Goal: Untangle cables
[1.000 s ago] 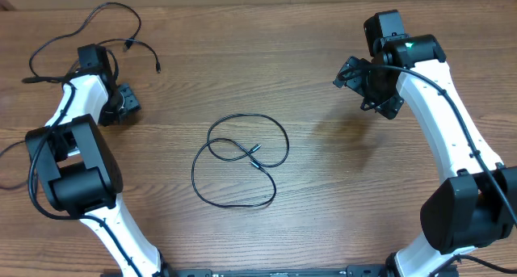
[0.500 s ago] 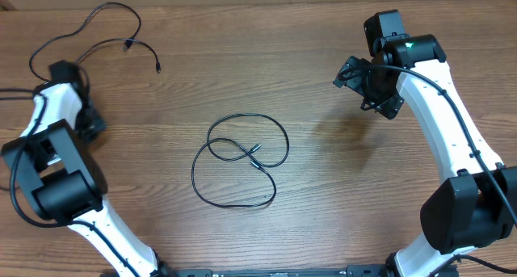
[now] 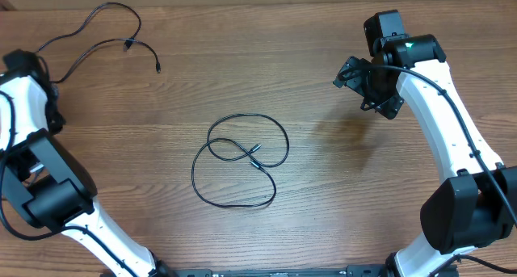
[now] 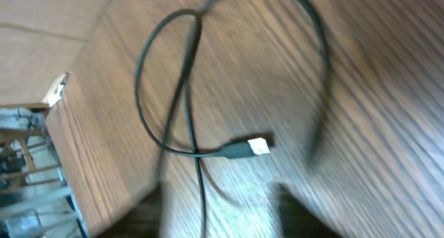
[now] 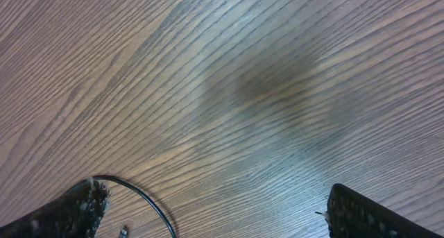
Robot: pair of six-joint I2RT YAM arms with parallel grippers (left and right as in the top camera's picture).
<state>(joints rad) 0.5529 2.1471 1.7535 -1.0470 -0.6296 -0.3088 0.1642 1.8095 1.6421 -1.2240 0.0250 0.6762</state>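
A thin black cable lies in a loose double loop at the table's middle, its plug ends inside the loop. A second black cable sprawls at the far left. My left gripper is open at the table's far left edge. In the blurred left wrist view this cable loops ahead with its silver plug, and one strand runs between the fingers. My right gripper is open and empty, hovering right of the looped cable. A bit of that cable shows by its left finger.
The wooden table fills the view. Its left edge shows in the left wrist view, with floor and furniture beyond. The right wrist view shows bare wood between the fingers.
My left arm has swung left, from beside the far-left cable to the table's left edge. That cable's left end is still looped. The right arm and the middle cable have not moved.
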